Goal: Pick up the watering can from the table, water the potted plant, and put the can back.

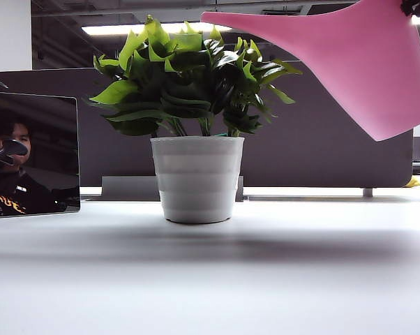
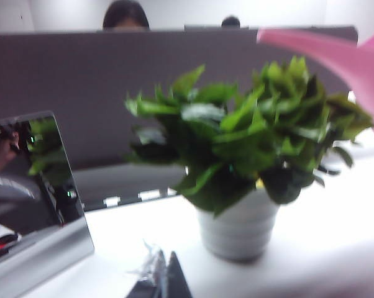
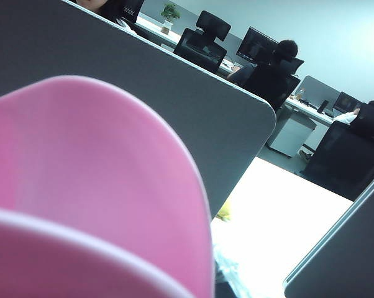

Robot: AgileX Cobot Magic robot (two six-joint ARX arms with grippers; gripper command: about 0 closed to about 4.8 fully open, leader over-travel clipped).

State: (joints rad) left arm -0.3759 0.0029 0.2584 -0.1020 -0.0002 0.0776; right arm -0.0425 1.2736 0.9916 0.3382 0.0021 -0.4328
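The pink watering can (image 1: 367,66) is hanging tilted above the potted plant (image 1: 192,118), spout reaching over the leaves so water would fall into the white pot on the tabletop (image 1: 210,279). The right end effector, hidden behind the can, is presumably gripping it, though its jaws are unseen. The left end effector (image 2: 162,279) is waiting low near the pot, closed and empty.

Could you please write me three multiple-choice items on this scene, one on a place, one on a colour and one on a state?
1. Where is the tip of the watering can's spout?
A. above the potted plant's leaves
B. on the table
C. inside the pot

2. What colour is the plant's pot?
A. pink
B. white
C. black

3. How is the can placed?
A. standing on the table
B. lying on its side
C. raised in the air

Key: 1 A, the tip ends over the foliage; 2 B, the ribbed pot is white; 3 C, it hangs clear of the tabletop.
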